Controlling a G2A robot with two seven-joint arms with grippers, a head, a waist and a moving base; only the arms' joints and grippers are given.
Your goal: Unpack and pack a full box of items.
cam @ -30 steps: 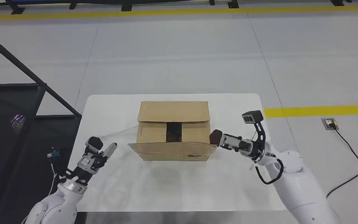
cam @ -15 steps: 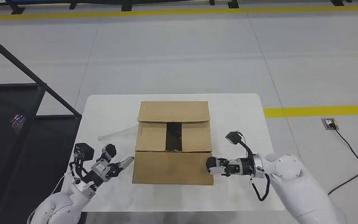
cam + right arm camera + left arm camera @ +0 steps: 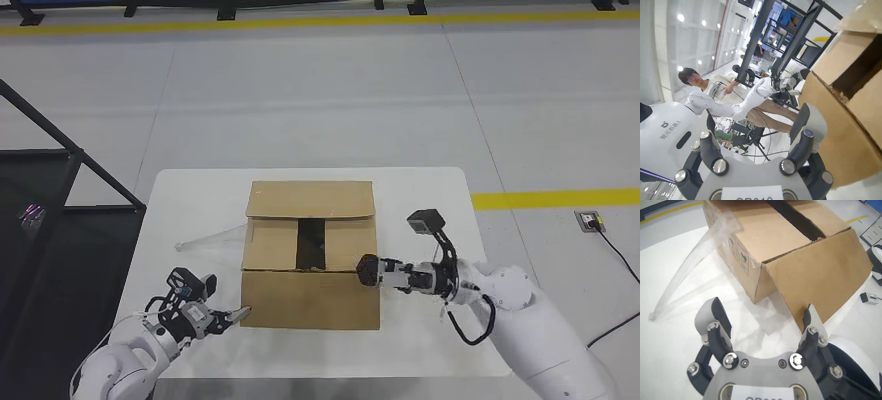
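Box (image 3: 310,255) sits mid-table (image 3: 420,200), its near flap (image 3: 310,298) folded out toward the robot. Left hand (image 3: 762,306) is spread at the flap's left corner. Right hand (image 3: 367,270) is spread against the box's right edge. Best next move is probably to hook an inner flap's edge and lift slowly while the other hand steadies the box. Half a second ago the right hand was at the flap's lower corner, and the left hand was farther off.

Glossy white shells cover the left arm (image 3: 118,366) and right arm (image 3: 520,312); a black cable (image 3: 464,336) loops off the right one. The left tool (image 3: 762,306) and right tool (image 3: 755,115) have grey plates, silver screws, black linkages, white labels and black-padded fingers (image 3: 816,323).
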